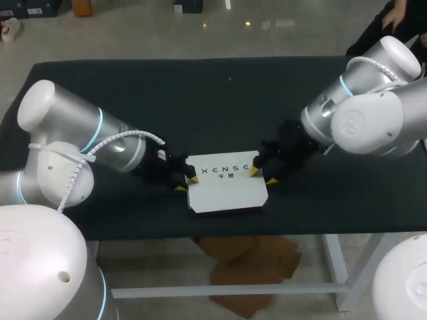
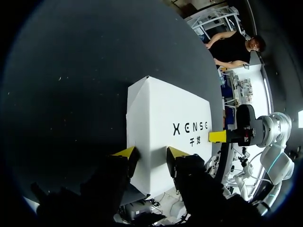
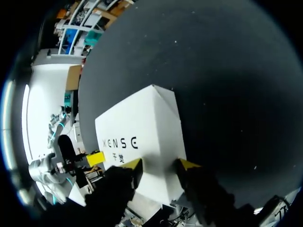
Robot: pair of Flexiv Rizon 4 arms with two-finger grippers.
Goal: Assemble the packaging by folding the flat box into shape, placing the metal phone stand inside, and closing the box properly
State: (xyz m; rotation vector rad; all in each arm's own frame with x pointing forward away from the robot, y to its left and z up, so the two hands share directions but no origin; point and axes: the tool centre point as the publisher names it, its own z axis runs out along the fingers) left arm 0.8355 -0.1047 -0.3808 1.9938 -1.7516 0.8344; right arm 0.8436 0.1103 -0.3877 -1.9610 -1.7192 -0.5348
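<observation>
A: Where is the box?
B: By the front edge of the surface, at its middle, long axis running left to right.
A: Which arm is nearer?
B: Neither. The left end effector meets its left end and the right end effector its right end. Whether either grips, I cannot tell.

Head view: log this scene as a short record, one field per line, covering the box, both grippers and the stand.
surface: black table
box: white box, folded into shape, printed top face up, lying flat near the table's front edge
left gripper: at the box's left end
right gripper: at the box's right end
grip on box: cannot be told from any view
metal phone stand: not visible in any view
box flaps: none seen standing open
</observation>
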